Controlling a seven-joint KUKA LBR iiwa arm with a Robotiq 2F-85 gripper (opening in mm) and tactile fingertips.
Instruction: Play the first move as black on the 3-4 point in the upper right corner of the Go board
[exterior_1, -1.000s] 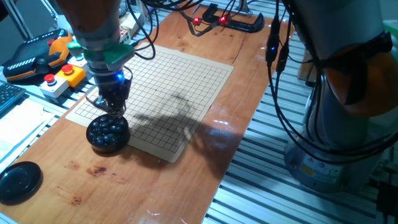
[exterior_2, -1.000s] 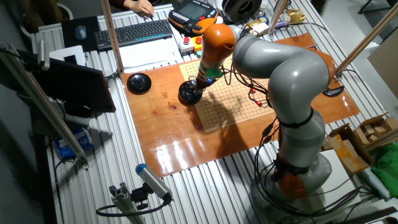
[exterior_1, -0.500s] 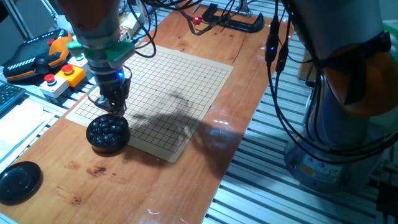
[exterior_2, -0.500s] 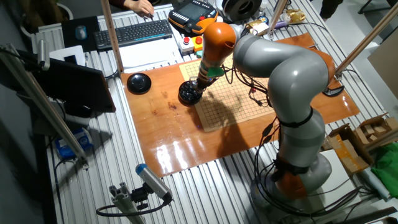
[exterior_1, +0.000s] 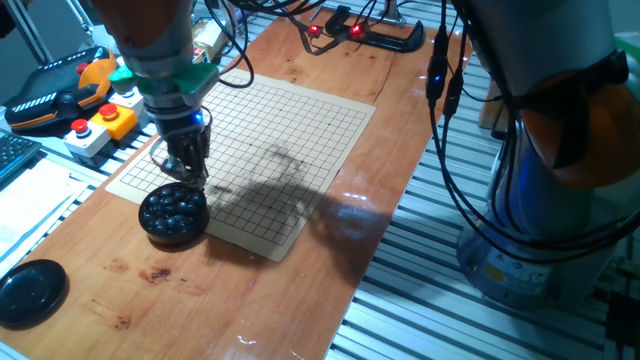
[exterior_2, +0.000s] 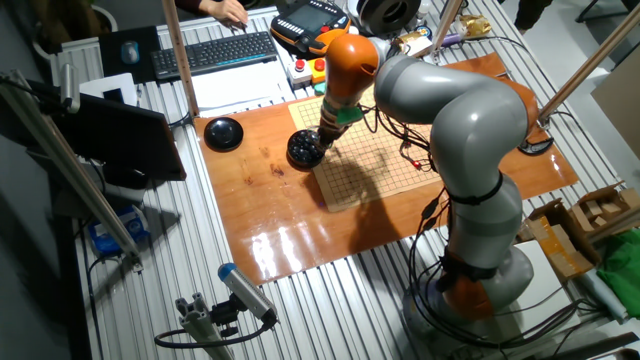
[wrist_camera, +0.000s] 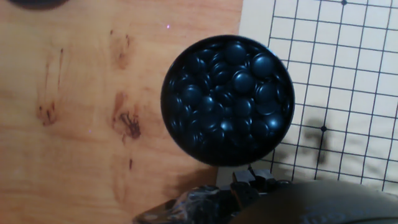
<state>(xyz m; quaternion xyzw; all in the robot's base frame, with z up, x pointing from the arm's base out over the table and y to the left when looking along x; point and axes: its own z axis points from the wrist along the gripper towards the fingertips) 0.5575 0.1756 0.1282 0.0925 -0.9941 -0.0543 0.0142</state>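
Round black bowl (wrist_camera: 227, 99): heaped with glossy black stones (wrist_camera: 244, 81), sitting on the wooden table (exterior_1: 300, 290) with one side overlapping the edge of the Go board (exterior_1: 262, 150); we count no single stone apart from the heap, and no stone lies on the grid in any view. Matching black lid (exterior_1: 30, 290): lies separately on the table, well apart from the bowl, toward the near corner in one fixed view. Gripper (exterior_1: 190, 178): hangs just above the bowl's rim on the board side; its fingers are together, but we cannot tell whether they carry a stone (the hand view shows only a dark blurred mass at its lower edge). The hand view alone gives us the bowl's contents stone by stone and two star points on the grid. One fixed view shows most of the board, bare of stones, and a yellow button box (exterior_1: 105, 120) beside it. The other fixed view shows the whole grey arm (exterior_2: 450, 130), a keyboard (exterior_2: 215, 52) behind the table and the lid (exterior_2: 223, 132).
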